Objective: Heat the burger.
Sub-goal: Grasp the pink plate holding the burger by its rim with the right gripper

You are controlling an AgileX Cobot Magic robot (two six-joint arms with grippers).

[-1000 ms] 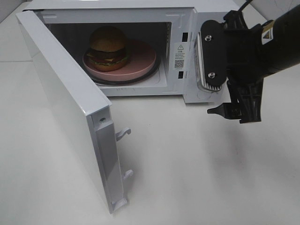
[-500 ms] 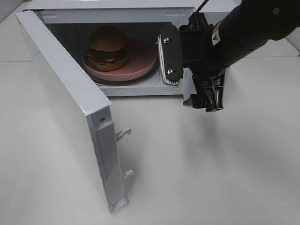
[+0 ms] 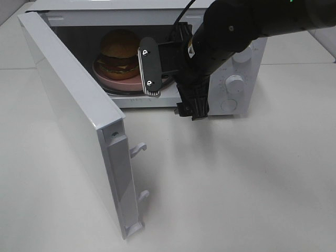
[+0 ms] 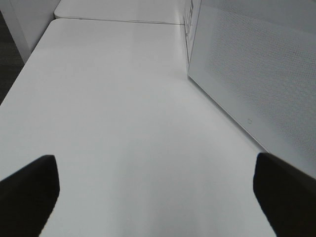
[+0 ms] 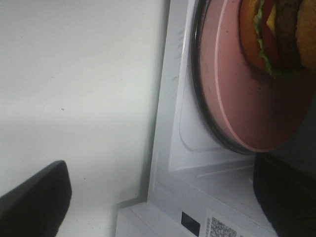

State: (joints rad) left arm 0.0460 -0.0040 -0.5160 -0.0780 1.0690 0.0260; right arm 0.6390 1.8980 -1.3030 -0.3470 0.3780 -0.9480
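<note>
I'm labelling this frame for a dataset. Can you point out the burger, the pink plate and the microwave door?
burger (image 3: 120,43), exterior high view, on the top bun.
pink plate (image 5: 232,98), right wrist view, on its bare surface beside the burger.
microwave door (image 3: 68,113), exterior high view, on the open door's inner face.

white tabletop (image 3: 236,199), dark floor (image 4: 7,59) beside, even light

A: Home kitchen?
B: More a lab bench: a bare white table (image 3: 236,184), and beside the white microwave (image 3: 231,84) only a black robot arm (image 3: 247,26) before its open door (image 3: 73,115).
</note>
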